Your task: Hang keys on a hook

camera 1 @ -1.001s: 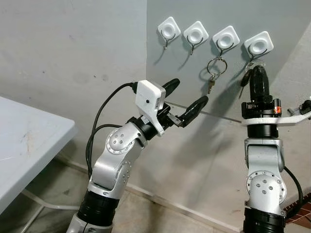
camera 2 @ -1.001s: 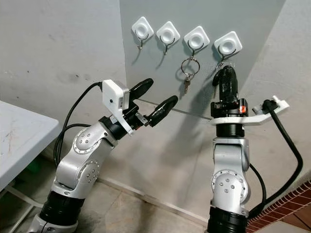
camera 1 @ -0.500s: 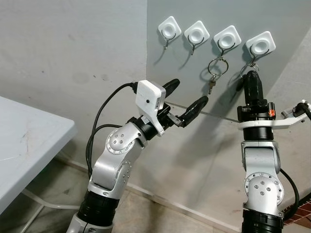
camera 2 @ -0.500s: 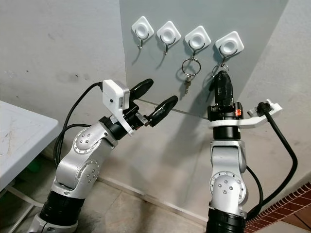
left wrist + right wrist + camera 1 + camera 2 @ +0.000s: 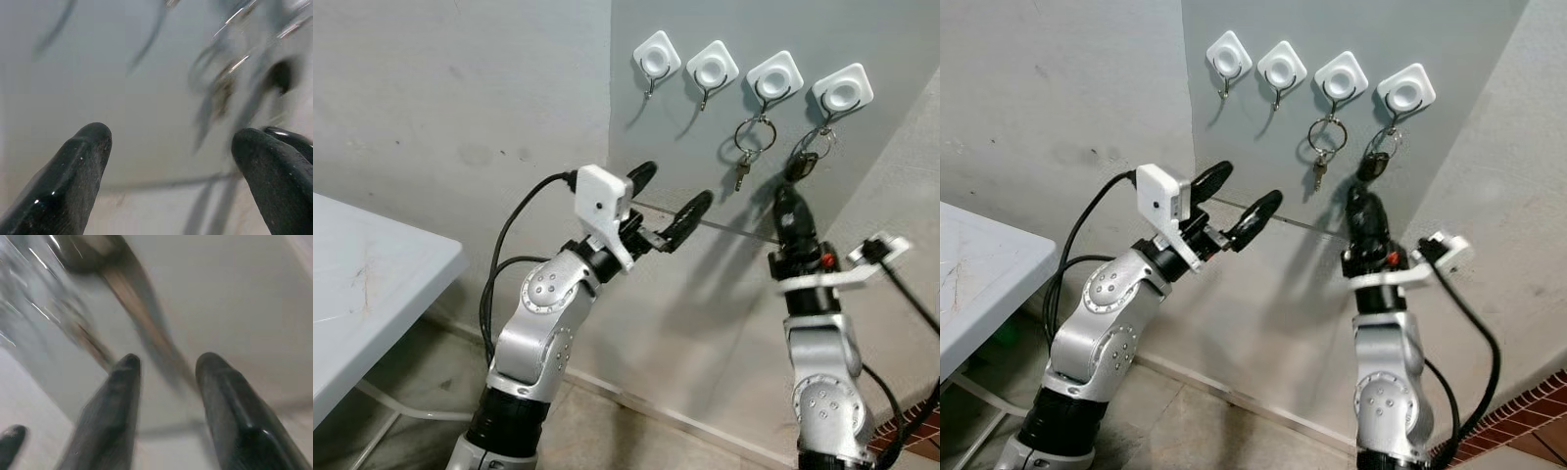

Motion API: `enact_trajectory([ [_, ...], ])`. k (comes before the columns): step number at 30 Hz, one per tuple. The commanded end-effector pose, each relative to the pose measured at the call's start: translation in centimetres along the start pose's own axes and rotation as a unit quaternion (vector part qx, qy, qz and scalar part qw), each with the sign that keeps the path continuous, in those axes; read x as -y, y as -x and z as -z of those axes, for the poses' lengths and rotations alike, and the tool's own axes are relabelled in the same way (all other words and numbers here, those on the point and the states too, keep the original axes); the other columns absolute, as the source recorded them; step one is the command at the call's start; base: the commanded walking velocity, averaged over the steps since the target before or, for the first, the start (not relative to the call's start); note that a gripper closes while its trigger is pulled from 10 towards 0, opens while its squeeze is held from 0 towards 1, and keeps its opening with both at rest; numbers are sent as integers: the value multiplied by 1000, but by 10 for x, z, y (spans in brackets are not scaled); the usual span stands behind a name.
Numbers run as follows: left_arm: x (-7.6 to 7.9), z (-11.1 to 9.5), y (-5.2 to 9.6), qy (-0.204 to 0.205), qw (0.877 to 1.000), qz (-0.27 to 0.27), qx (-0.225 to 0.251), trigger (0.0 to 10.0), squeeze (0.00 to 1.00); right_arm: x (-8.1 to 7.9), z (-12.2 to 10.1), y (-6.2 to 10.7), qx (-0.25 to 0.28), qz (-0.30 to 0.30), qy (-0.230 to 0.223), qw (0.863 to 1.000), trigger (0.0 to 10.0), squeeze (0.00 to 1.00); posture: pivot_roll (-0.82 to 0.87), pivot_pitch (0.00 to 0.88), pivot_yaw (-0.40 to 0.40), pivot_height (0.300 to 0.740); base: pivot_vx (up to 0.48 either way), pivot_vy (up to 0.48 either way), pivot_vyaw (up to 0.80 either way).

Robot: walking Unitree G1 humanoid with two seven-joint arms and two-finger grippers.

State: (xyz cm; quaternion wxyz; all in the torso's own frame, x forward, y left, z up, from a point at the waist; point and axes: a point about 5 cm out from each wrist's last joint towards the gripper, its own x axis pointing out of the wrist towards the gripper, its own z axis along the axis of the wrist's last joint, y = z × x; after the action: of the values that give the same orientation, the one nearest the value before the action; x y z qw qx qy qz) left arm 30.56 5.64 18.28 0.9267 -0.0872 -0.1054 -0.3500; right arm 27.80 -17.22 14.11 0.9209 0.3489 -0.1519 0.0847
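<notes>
The black key [image 5: 806,163] hangs on the last hook [image 5: 842,90] at the right end of the wall's row, the right gripper [image 5: 785,201] sits just below it with fingers apart, and the left gripper [image 5: 668,201] is spread wide.

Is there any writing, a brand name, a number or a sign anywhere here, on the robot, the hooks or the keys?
No text can be read anywhere.
The white hooks on the wall: plain, no marks.
The white camera box on the left arm: no label visible.
The red and black band on the right wrist: too small to tell whether it carries any writing.
The keys on the rightmost hook: too small to read.
</notes>
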Motion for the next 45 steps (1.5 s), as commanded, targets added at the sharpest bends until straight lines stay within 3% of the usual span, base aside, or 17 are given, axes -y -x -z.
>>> enact_trajectory([
  [1, -13, 16, 8, 8, 999, -42, -24, 10000, 0, 7, 10, 6, -24, 8, 36, 999, 10000, 1000, -9, 30, -30, 740, 0, 0, 0],
  [6, -24, 38, 22, -16, 995, -81, -51, 10000, 0, 20, 22, 16, -49, 39, 66, 996, 10000, 1000, -11, 22, -28, 740, 0, 0, 0],
  [7, -27, 45, 27, -9, 993, -98, -61, 10000, 0, 23, 24, 19, -55, 49, 76, 994, 10000, 812, -11, 20, -28, 740, 0, 0, 0],
  [8, -30, 53, 33, 9, 990, -118, -72, 10000, 0, 26, 27, 23, -60, 55, 84, 993, 10000, 463, -11, 20, -28, 740, 0, 0, 0],
  [9, -32, 58, 36, 22, 989, -125, -76, 10000, 0, 27, 29, 26, -67, 58, 90, 992, 10000, 0, -11, 20, -28, 740, 0, 0, 0],
  [17, -49, 90, 71, 107, 966, -221, -74, 10000, 0, 50, 48, 57, -119, 100, 170, 973, 10000, 0, -17, 4, -34, 740, 0, 0, 0],
  [18, -49, 90, 71, 107, 966, -221, -74, 10000, 0, 50, 48, 57, -119, 100, 170, 973, 10000, 0, -17, 4, -34, 740, 0, 0, 0],
  [22, -55, 125, 112, 81, 958, -247, -125, 10000, 0, 76, 62, 88, -169, 149, 219, 949, 10000, 0, -32, 0, -27, 740, 0, 0, 0],
  [24, -55, 129, 117, 70, 957, -246, -136, 10000, 0, 79, 65, 91, -178, 154, 225, 946, 10000, 0, -33, 0, -26, 740, 0, 0, 0],
  [26, -55, 144, 133, 75, 947, -258, -178, 10000, 0, 88, 72, 103, -200, 174, 226, 937, 10000, 0, -38, 0, -23, 740, 0, 0, 0],
  [31, -53, 161, 147, 88, 931, -264, -236, 10000, 0, 99, 82, 117, -246, 188, 231, 922, 10000, 0, -33, 0, -22, 740, 0, 0, 0],
  [35, -48, 173, 155, 85, 923, -255, -275, 10000, 0, 110, 94, 130, -299, 203, 248, 899, 10000, 0, -32, 0, -19, 740, 0, 0, 0],
  [38, -43, 177, 157, 90, 927, -225, -286, 10000, 0, 119, 101, 143, -350, 218, 254, 875, 10000, 0, -36, 0, -18, 740, 0, 0, 0],
  [39, -43, 177, 157, 90, 927, -225, -286, 10000, 0, 119, 101, 143, -350, 218, 254, 875, 10000, 0, -36, 0, -18, 740, 0, 0, 0],
  [42, -41, 183, 162, 81, 917, -229, -317, 10000, 0, 128, 101, 159, -397, 239, 280, 841, 10000, 0, -33, 0, -15, 740, 0, 0, 0],
  [43, -41, 188, 168, 85, 902, -244, -346, 10000, 0, 132, 102, 170, -422, 251, 282, 824, 10000, 0, -33, 0, -14, 740, 0, 0, 0],
  [45, -41, 189, 171, 86, 896, -250, -357, 10000, 0, 134, 103, 175, -434, 256, 284, 816, 10000, 0, -33, 0, -14, 740, 0, 0, 0],
])
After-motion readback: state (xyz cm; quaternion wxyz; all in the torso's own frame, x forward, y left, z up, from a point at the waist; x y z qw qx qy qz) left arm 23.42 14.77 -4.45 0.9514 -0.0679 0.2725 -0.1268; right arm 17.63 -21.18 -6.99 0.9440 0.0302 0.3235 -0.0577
